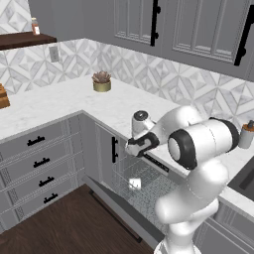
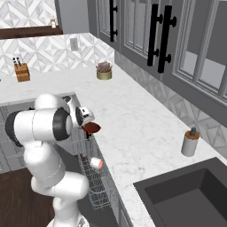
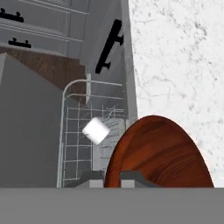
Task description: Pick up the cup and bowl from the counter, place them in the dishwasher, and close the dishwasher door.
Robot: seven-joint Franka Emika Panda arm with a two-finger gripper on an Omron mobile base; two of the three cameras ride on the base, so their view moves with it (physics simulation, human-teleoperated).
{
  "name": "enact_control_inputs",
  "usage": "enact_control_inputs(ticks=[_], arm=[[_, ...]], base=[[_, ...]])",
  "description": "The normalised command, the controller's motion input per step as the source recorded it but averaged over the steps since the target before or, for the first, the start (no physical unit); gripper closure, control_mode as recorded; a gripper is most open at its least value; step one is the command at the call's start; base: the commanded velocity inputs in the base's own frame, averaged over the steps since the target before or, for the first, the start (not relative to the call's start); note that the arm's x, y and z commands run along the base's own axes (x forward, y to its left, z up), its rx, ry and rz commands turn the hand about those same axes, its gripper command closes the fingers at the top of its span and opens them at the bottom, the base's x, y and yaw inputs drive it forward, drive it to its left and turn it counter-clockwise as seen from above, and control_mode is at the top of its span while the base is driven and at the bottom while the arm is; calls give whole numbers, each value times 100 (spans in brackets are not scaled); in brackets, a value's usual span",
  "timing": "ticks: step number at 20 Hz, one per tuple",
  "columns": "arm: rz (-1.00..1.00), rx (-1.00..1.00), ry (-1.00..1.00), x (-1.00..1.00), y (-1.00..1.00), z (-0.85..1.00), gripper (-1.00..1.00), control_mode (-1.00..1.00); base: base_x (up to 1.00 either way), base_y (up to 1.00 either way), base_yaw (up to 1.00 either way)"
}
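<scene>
Cup already down in the dishwasher rack, lying tipped. Bowl now pinched by its rim in the closed claw, hanging at the counter edge above the rack. Left to do: bowl in, door up.

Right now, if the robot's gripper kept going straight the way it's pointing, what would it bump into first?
Probably the dishwasher's wire rack. The gripper, shut on the bowl, points down past the counter edge at the rack, where the cup already lies. Depth is hard to judge, so it might meet the cup first.
</scene>
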Motion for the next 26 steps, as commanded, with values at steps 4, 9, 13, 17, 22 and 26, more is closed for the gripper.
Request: enact_control_inputs(ticks=[4, 9, 13, 17, 22, 26], arm=[[-11, 6, 4, -98, 69, -5, 100, -100], [-14, 5, 7, -59, 17, -54, 100, -100], [-15, 1, 3, -7, -3, -80, 100, -100], [-13, 1, 3, 0, -9, -93, 100, -100], [-10, 0, -1, -7, -23, -86, 100, -100], [-9, -3, -9, -26, -41, -72, 100, -100]], base=[[0, 0, 0], [0, 0, 0], [0, 0, 0], [0, 0, 0], [0, 0, 0], [0, 0, 0]])
